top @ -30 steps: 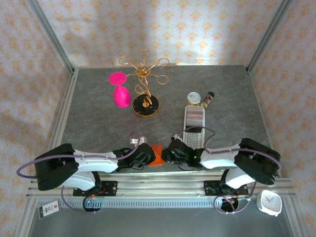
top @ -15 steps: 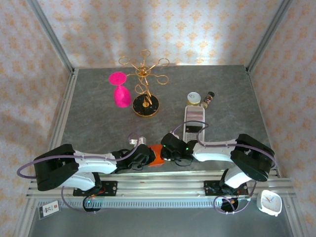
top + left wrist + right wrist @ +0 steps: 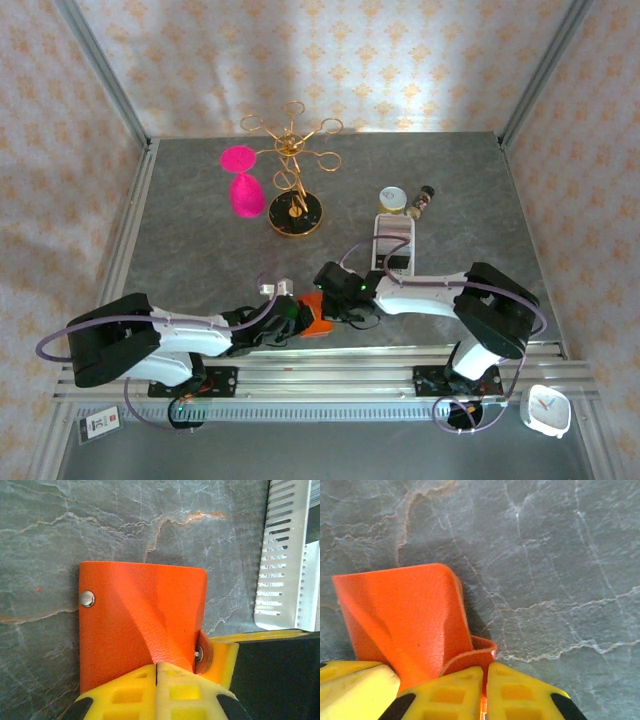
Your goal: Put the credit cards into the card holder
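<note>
The card holder (image 3: 140,612) is an orange-red wallet lying folded shut on the grey table, with a metal snap (image 3: 87,598) on its left side. In the top view the card holder (image 3: 314,316) sits close to the table's near edge, between both grippers. My left gripper (image 3: 157,672) is shut, pinching the holder. My right gripper (image 3: 486,672) is shut on the holder's small curled flap (image 3: 472,656), and its yellow finger (image 3: 224,655) shows beside the holder. The credit cards are out of view.
A long white slotted tray (image 3: 393,238) lies just behind the right gripper; its end (image 3: 285,555) shows beside the holder. Further back stand a gold wire rack on a black base (image 3: 295,212), a pink glass (image 3: 243,190), a small jar (image 3: 392,199) and a dark bottle (image 3: 424,200).
My right gripper has turned at the card holder and closed on its flap. The left gripper stayed shut on the holder, hardly moving.
</note>
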Robot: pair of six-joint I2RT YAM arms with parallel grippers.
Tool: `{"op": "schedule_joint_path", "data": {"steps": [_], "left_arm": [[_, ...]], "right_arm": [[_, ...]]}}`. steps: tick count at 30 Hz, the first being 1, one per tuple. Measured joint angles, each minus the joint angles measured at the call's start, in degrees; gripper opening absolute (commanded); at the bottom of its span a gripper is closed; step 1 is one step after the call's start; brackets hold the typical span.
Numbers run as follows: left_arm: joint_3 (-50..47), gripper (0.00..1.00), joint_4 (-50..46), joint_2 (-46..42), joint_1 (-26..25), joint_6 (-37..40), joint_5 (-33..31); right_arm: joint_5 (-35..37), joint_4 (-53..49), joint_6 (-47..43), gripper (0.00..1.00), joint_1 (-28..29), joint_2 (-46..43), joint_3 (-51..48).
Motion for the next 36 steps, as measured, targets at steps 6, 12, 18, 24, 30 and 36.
{"op": "schedule_joint_path", "data": {"steps": [6, 12, 18, 24, 30, 36], "left_arm": [[-1.4, 0.0, 2.6, -0.3, 0.0, 0.0, 0.0], [-1.5, 0.0, 2.9, -0.6, 0.0, 0.5, 0.0], [-2.5, 0.0, 4.6, -0.9, 0.0, 0.6, 0.0], [-3.8, 0.0, 5.5, -2.0, 0.0, 0.6, 0.0], [-4.2, 0.0, 5.4, -2.5, 0.0, 0.6, 0.0], [-4.2, 0.0, 5.5, -2.3, 0.0, 0.5, 0.0]], "right_arm": [[0.2, -7.2, -0.1, 0.09, 0.0, 3.4, 5.7], [0.4, -11.5, 1.0, 0.11, 0.0, 5.9, 9.4], [1.8, -17.6, 3.0, 0.16, 0.8, 9.9, 14.9], [3.7, -15.8, 5.0, 0.2, 1.6, 8.8, 14.3], [7.2, -8.0, 5.0, 0.22, 2.3, 3.8, 8.7], [9.0, -2.3, 5.0, 0.28, 2.5, -1.5, 3.4]]}}
